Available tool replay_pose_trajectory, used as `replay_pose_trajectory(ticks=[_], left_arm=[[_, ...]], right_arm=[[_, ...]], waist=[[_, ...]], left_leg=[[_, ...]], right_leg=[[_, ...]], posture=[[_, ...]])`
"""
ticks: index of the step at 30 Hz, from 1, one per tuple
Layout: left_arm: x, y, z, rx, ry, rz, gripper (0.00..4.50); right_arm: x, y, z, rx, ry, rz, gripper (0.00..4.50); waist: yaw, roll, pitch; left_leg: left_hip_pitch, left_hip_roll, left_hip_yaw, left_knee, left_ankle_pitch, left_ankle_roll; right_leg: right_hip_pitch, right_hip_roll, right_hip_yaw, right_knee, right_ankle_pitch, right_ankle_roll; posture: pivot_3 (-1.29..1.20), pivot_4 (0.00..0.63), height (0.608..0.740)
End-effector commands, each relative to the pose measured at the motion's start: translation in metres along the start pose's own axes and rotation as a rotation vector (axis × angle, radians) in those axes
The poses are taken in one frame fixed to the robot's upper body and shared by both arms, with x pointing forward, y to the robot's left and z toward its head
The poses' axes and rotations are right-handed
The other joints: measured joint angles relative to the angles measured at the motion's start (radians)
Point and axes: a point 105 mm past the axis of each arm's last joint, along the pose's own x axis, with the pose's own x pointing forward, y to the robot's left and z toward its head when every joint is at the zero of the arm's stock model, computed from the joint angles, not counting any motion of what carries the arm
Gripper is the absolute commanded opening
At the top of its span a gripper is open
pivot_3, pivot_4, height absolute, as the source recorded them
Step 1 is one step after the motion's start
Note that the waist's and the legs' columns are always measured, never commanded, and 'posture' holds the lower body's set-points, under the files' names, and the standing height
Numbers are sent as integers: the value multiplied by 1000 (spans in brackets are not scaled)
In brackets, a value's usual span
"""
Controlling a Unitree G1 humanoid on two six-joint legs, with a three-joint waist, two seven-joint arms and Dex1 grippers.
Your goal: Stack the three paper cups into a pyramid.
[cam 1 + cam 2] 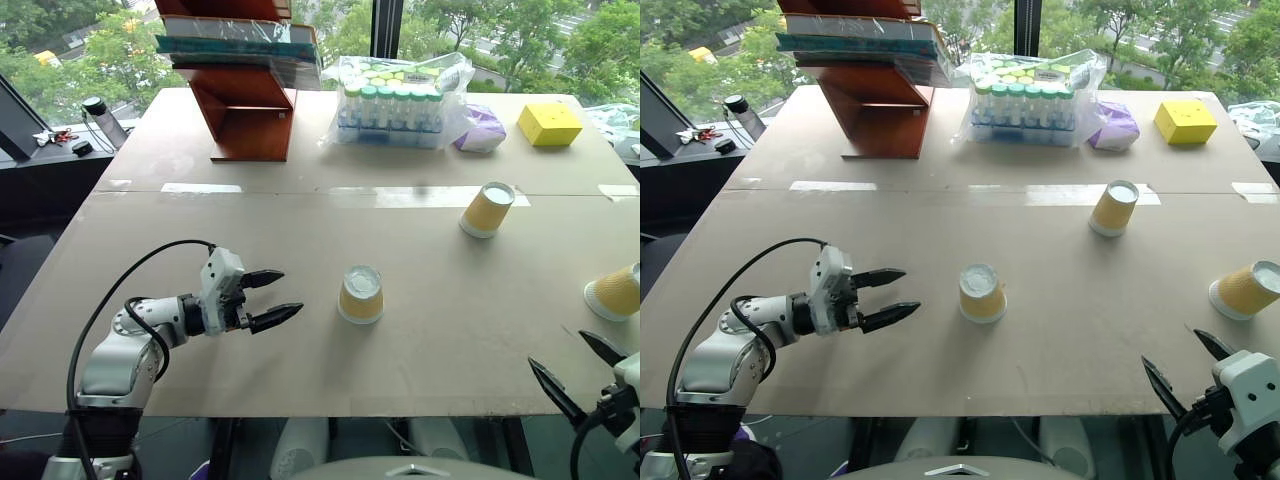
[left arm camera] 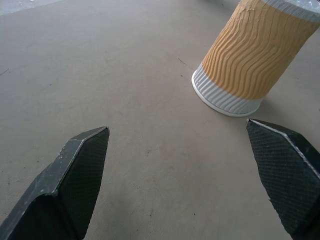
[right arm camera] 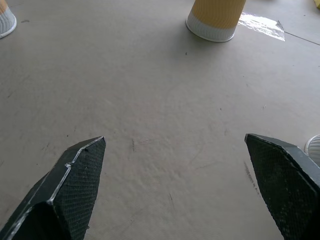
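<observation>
Here the three cups stand upside down and well apart on the worktop (image 1: pixel 300 250), none stacked. The middle cup (image 1: pixel 361 294) sits near the front, the far cup (image 1: pixel 487 209) further back beside a strip of tape (image 1: pixel 400 196), and the right cup (image 1: pixel 614 292) near the right edge. The left gripper (image 1: pixel 270 298) hovers low just left of the middle cup, pointing at it, jaws spread wide and empty. The right gripper (image 1: pixel 578 370) waits at the front right corner, near the right cup, jaws likewise wide and empty. At the back are a wooden rack (image 1: pixel 243 105), a bag of vials (image 1: pixel 395 105) and a yellow box (image 1: pixel 549 123).
</observation>
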Motion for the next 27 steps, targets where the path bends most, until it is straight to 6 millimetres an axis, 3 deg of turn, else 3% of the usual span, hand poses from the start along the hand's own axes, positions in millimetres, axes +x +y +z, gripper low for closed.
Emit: replay_pose_trajectory(ticks=[1,4,11,14,16,19,24,27], left_arm=[[4,-2,25,52,-59,-10,4500],[13,1,47,76,-139,-5,4500],[22,-2,78,123,-239,-30,4500],[22,-18,94,162,-320,-136,4500],[15,-40,98,116,-319,-322,4500],[9,-58,106,151,-331,-453,4500],[8,-63,112,191,-332,-483,4500],[5,-60,107,177,-310,-479,4500]], right_arm=[[9,-5,14,-18,-67,-43,4412],[23,-13,28,-29,-139,-117,4412],[29,-28,31,-51,-135,-245,4412],[23,-53,31,-57,-135,-390,4412],[16,-68,32,-39,-149,-488,4412],[9,-82,36,-39,-169,-579,4412],[14,-75,38,-8,-183,-519,4412],[25,-48,42,3,-187,-329,4412]], waist=[[0,0,0],[1,-1,0],[10,1,-1],[11,1,-1],[12,0,-1],[11,2,-1],[11,2,-1],[9,2,-1]], left_leg=[[0,0,0,0,0,0],[0,0,0,1,0,0],[-1,-1,0,-1,0,0],[-1,-2,0,-1,0,0],[-1,-2,0,-1,0,0],[-1,-2,0,-1,0,0],[0,-2,0,-1,0,0],[0,-2,1,-1,0,0]], right_leg=[[0,0,0,0,0,0],[0,0,0,0,0,0],[0,2,0,0,0,0],[0,1,0,0,0,0],[0,1,1,0,0,0],[0,2,0,0,0,0],[0,3,1,0,0,0],[0,3,1,0,0,0]], posture=[[0,150,740],[0,150,740],[0,150,740],[0,150,740],[0,150,740],[0,150,740],[0,150,740],[0,150,740]])
